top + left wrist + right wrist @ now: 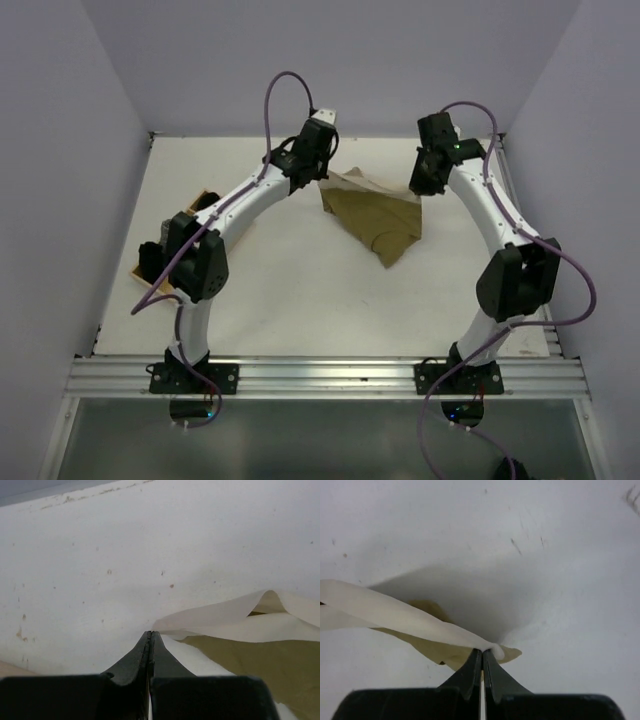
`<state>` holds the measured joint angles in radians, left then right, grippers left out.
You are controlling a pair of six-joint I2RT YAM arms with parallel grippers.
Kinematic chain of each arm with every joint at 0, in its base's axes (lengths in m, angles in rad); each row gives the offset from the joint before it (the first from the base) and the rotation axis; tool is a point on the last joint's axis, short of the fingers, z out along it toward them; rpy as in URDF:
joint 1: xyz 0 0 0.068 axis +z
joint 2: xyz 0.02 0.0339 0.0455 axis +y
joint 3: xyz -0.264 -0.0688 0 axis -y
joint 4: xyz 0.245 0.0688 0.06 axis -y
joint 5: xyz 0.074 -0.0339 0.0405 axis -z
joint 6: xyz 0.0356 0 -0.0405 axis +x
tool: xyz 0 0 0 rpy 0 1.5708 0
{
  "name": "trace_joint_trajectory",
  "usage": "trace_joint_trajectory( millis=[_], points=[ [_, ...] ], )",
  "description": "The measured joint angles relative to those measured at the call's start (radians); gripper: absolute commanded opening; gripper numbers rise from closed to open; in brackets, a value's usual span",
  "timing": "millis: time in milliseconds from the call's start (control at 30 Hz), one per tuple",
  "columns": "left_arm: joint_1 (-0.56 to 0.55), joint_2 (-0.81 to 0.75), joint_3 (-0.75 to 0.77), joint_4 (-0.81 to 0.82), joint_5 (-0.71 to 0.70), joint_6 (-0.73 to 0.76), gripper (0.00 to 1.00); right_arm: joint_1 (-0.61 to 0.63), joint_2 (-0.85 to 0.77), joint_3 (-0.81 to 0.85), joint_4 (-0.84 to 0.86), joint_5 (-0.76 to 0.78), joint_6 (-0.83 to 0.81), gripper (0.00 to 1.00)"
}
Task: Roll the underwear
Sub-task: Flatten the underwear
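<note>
Presently grips the underwear (pixel 375 215), hanging far-centre above the counter (pixel 290 290), by both ends of its raised cream edge, jaws of left gripper (pixel 150 634) and right gripper (pixel 482 652) pinched shut on cloth, probably tensioning it flat before rolling.

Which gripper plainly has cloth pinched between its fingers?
The right gripper: the underwear runs cream-edged into its shut tips. At the left gripper, cloth only reaches the tips; hold unclear.

- The left gripper (pixel 150 636) — jaws pressed together, tips meeting the cloth's pale corner.
- The underwear (pixel 250 665) — olive face up at lower right, its cream edge raised in a fold.
- The table (pixel 125 545): white, faintly speckled.
</note>
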<state>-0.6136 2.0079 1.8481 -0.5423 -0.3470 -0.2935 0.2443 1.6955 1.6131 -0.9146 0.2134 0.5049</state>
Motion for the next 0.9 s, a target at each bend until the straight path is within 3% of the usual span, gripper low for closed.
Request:
trace_joint_trajectory(
  millis=[167, 367, 467, 600, 767, 900],
  points=[
    [0.035, 0.078, 0.114, 0.001, -0.013, -0.007, 0.00, -0.032, 0.152, 0.288, -0.030, -0.001, -0.082, 0.00],
    [0.098, 0.079, 0.121, 0.019, -0.009, -0.005, 0.00, -0.045, 0.153, 0.394, -0.043, -0.028, -0.136, 0.00],
    [0.101, 0.072, 0.109, 0.027, 0.011, -0.001, 0.00, -0.045, 0.120, 0.339, -0.043, -0.051, -0.144, 0.00],
    [0.086, -0.015, -0.019, 0.042, 0.029, -0.004, 0.00, -0.043, 0.039, 0.210, -0.040, -0.102, -0.148, 0.00],
    [0.035, -0.241, -0.242, 0.022, 0.031, -0.022, 0.00, -0.039, -0.155, 0.017, -0.040, -0.189, -0.147, 0.00],
    [-0.074, -0.474, -0.415, 0.001, 0.031, -0.060, 0.00, -0.015, -0.400, -0.171, -0.035, -0.271, -0.112, 0.00]
  ],
)
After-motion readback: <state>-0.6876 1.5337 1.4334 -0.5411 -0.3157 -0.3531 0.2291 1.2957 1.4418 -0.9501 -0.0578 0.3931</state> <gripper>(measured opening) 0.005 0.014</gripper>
